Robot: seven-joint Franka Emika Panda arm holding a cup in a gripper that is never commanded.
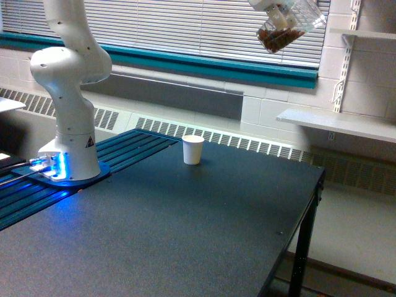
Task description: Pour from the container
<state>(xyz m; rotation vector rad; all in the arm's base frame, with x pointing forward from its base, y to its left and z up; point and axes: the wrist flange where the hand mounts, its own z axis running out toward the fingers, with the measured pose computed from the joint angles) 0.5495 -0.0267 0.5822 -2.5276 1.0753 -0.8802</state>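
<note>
The clear plastic container [288,28] hangs tilted at the top of the exterior view, high above the table [204,229] and well to the right of the white paper cup [193,150], likely carried clear before pouring. Brown granules sit in its lower end. The gripper [275,7] is mostly cropped; its jaws appear clamped on the container

exterior view | off-arm, above table [185,235] corner | faces window blinds [185,25]

Clear glossy plastic container [289,26]; matt paper cup [193,150]; matt dark table [185,229].
</note>
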